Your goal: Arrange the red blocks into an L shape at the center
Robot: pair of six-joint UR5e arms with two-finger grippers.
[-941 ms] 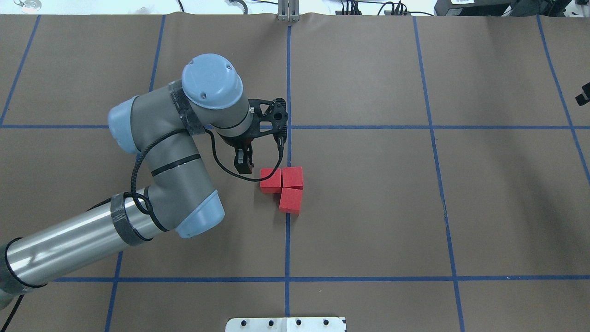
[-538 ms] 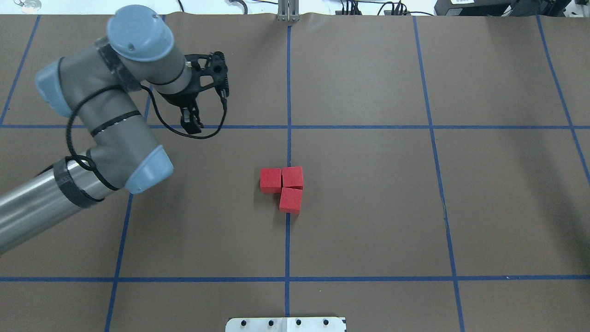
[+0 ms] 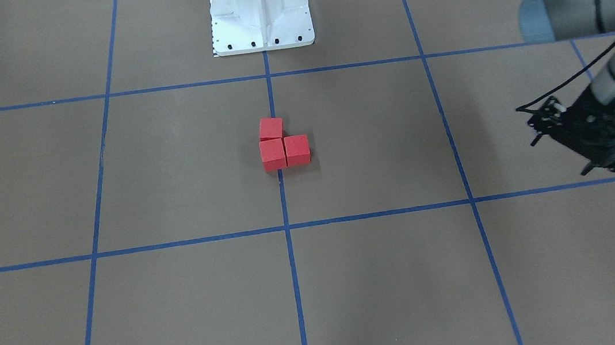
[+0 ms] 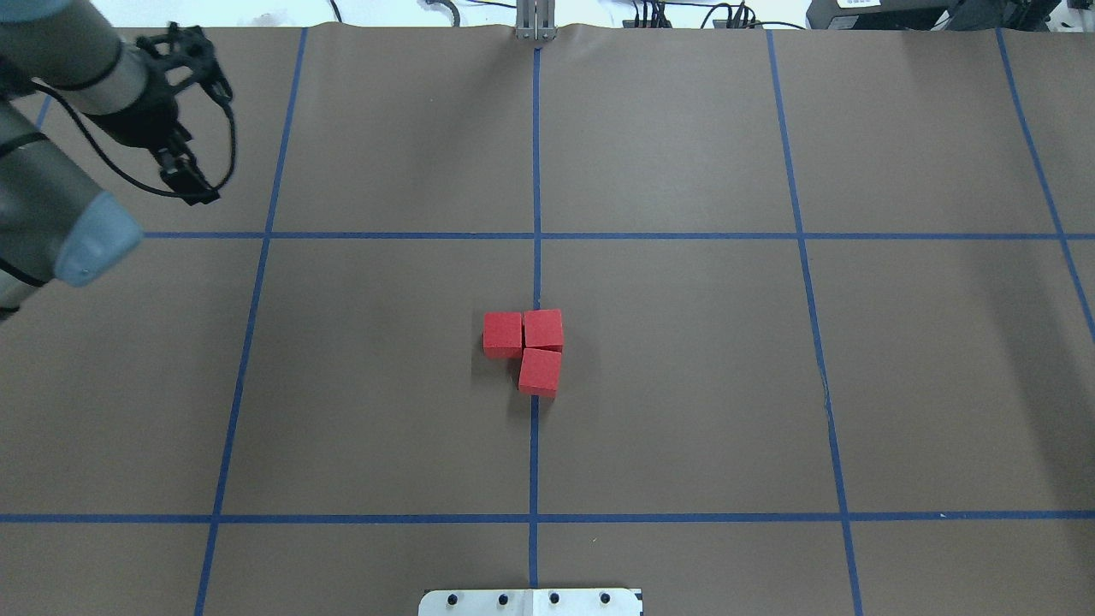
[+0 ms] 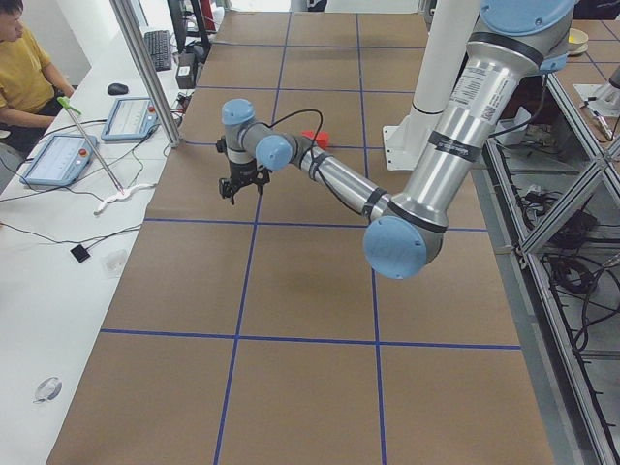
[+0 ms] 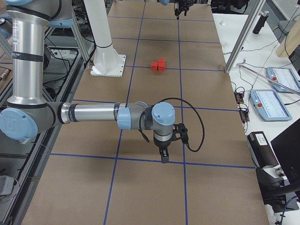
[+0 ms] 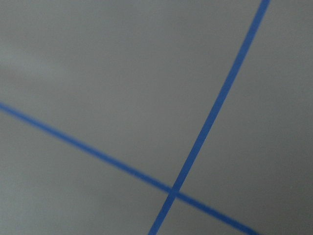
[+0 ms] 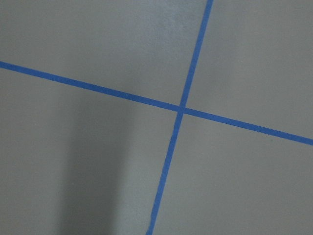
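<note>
Nearest the robot, the white metal base plate [image 4: 530, 601] sits at the bench's edge, and the thin blue tape line [image 4: 534, 453] running out from it leads straight to the three small matte red blocks [image 4: 523, 346] at the centre of the brown paper-covered bench [image 4: 684, 385]. The closest block [image 4: 540, 372] lies on that line and touches the corner block [image 4: 543, 329] just beyond it. The third block [image 4: 502, 334] butts against the corner block on the robot's left, so the group reads as a tight L with no visible gaps. Straddling the tape about midway between two cross lines, the L looks to be where the task wants it, and I judge the job essentially done. Off toward the robot's right end of the bench, the black two-finger right tool [image 6: 163, 156] hangs above a crossing of tape lines and points down. It shows only in the side view, and its fingers are spread wide. Farthest out, the black left tool [image 4: 195, 188] hovers over bare paper well apart from the blocks. Its fingers are wide open with nothing between them. That position probably keeps the arm clear of the finished shape, so that nothing nudges it.
</note>
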